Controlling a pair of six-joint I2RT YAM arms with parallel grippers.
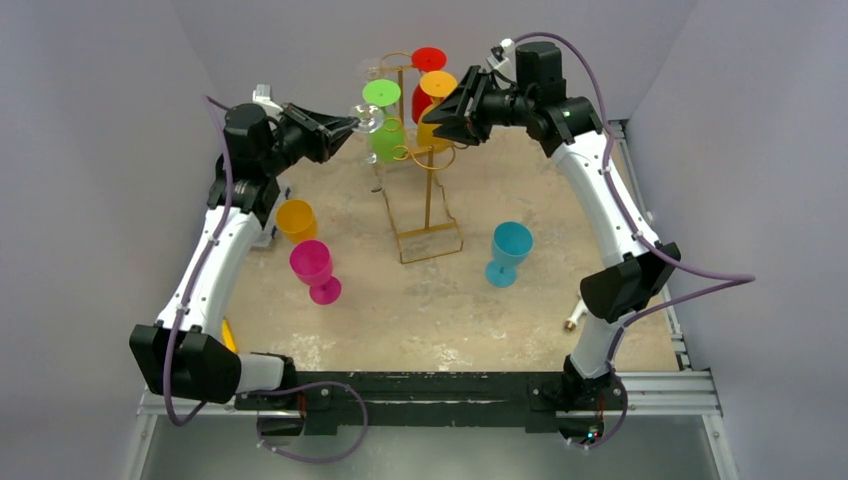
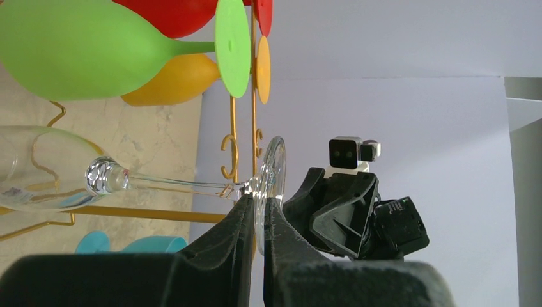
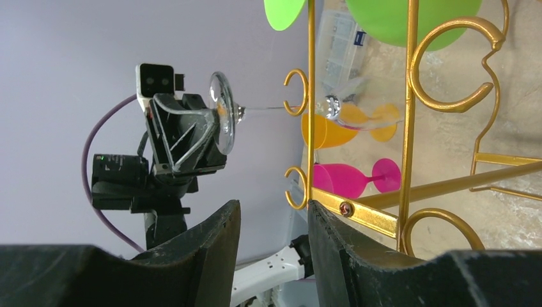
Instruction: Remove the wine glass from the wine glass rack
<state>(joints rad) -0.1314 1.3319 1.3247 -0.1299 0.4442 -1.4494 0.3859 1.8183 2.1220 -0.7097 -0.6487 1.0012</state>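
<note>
A clear wine glass [image 1: 366, 117] hangs upside down at the left of the gold wine glass rack [image 1: 430, 240]. My left gripper [image 1: 345, 127] is shut on the glass's round foot [image 2: 271, 179], pinching its rim between both fingers [image 2: 240, 224]. The stem [image 2: 172, 185] and bowl [image 2: 38, 169] hang down below the foot. In the right wrist view the stem [image 3: 268, 109] crosses a curled hook [image 3: 297, 93]; I cannot tell whether they touch. My right gripper [image 1: 435, 115] is open and empty [image 3: 273, 208] beside the rack's gold bar [image 3: 409, 128].
Green [image 1: 385, 130], red [image 1: 428, 62] and orange [image 1: 435, 90] glasses hang on the rack. An orange cup [image 1: 296, 220], a pink glass [image 1: 315, 270] and a teal glass [image 1: 509, 250] stand on the table. A small object [image 1: 575, 320] lies by the right arm.
</note>
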